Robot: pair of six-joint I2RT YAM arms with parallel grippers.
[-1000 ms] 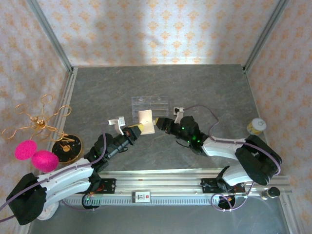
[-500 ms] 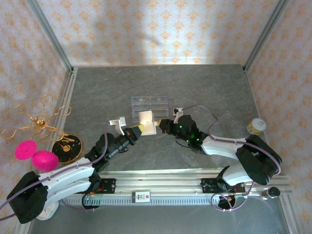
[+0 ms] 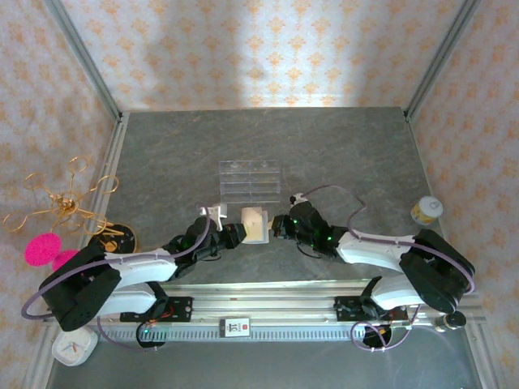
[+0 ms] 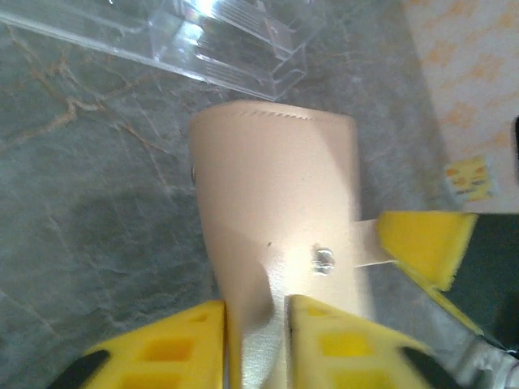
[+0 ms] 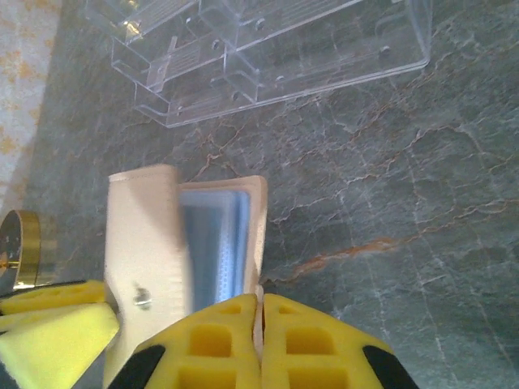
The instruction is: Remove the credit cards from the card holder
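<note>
- Grey marbled counter (image 3: 349,146) boxed in by orange-patterned wallpaper (image 3: 268,49). Near the middle, a clear plastic compartment tray (image 3: 251,180). Just on the near side of it, between the two arms, the small beige folding card holder (image 3: 254,224).
- Opening at the left side of that holder, the left claw (image 4: 255,340), with a small gap between its yellow pads. Pinched tight on the thin edge of the opposite flap, the right claw (image 5: 261,328).
- Held a little way open, with the flat blue credit cards (image 5: 212,243) tucked in the inner pocket, not yet drawn out. Resting on the counter or lifted off it: hard to tell.
- Likeliest trouble: only a sliver of flap in the right-hand pinch, so an easy slip under any pull and a fold back over the cards.
- Also possible: creasing or tearing of the leather from too hard a spread with the right claw locked on.
- Left claw free for the cards, with a risk of sagging or twisting in the remaining hold.
- Near the tray: a chance of bumping its wall on any forward swing.
- Snug pocket, slick cards: perhaps several out at once and scattered, perhaps none.
</note>
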